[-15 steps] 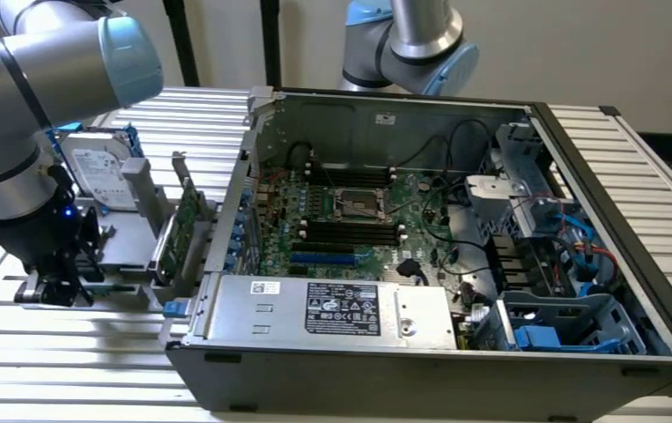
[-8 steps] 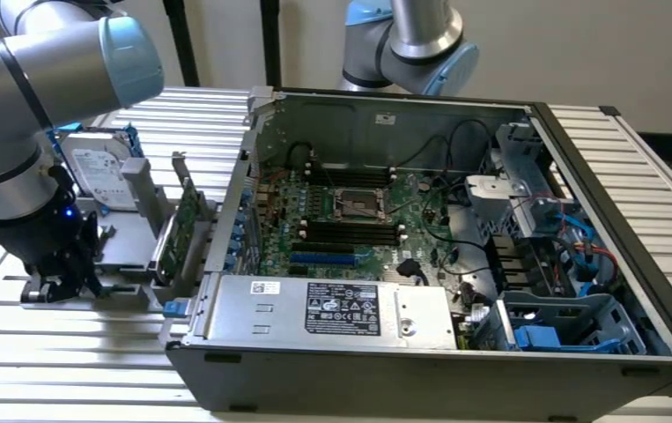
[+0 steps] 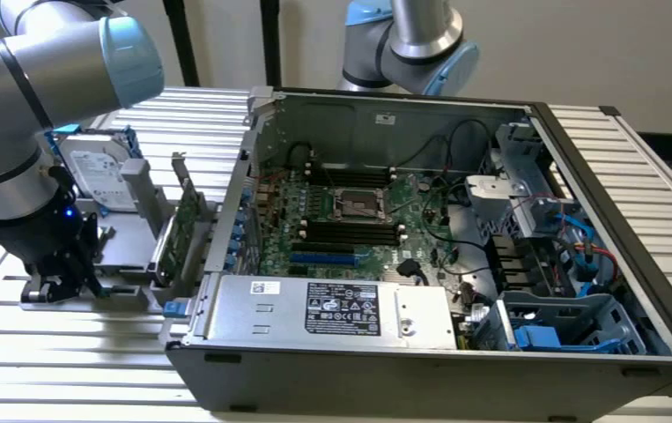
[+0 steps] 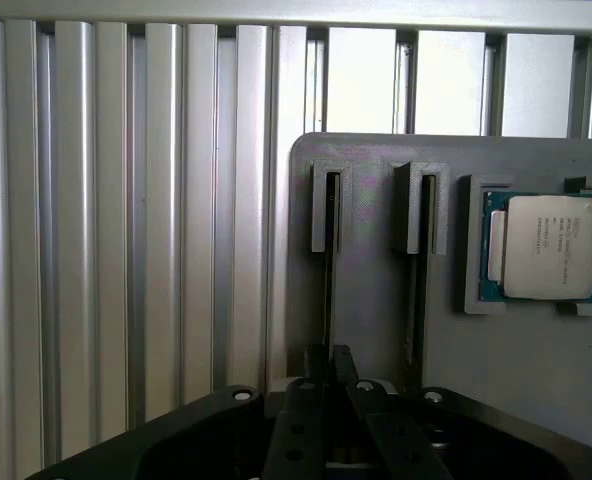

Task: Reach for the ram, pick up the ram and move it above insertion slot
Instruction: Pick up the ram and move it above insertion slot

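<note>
Black two-finger gripper pinches thin, dark, edge-on ram stick upright in grey plastic holder, on the exterior view's left of open metal computer case.

Table: ribbed metal slats, silver, seen close in the wrist view. Two items are set directly on it.

1. Computer case: dark, lid off, laid on its side toward the exterior view's right.
2. Grey plate: laid flat beside the case, toward the exterior view's left. On it are kept:
   - a hard drive, stood upright
   - an expansion card, stood on edge nearest the case
   - a processor, seated flat in a framed recess
   - the ram, held on edge in a slotted bracket
   - a second stick, in the neighbouring bracket
</note>
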Controlling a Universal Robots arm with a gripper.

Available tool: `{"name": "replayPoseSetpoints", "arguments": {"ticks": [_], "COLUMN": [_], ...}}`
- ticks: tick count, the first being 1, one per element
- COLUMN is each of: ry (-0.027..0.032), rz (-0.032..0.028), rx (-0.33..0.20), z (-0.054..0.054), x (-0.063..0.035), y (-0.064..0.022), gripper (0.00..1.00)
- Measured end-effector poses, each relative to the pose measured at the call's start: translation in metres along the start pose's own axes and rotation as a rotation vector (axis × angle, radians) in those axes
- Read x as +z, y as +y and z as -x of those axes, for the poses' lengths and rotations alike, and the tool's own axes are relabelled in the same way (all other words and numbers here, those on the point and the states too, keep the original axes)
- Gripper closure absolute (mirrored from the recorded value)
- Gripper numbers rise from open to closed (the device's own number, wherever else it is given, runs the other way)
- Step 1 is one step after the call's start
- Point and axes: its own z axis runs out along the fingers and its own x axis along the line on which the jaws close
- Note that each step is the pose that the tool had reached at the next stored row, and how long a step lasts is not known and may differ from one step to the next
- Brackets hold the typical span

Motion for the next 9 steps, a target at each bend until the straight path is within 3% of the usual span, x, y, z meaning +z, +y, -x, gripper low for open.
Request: {"name": "replayPoseSetpoints", "arguments": {"ticks": [4,9], "ry": [-0.0022,-0.0092], "rz": [-0.0001,-0.0039], "rx": [0.001,0.001], "z": [0.0000,0.0000], "x": [0.0000,0.0000], "y": [0.0000,0.0000], "gripper": [0.86,0.86]}}
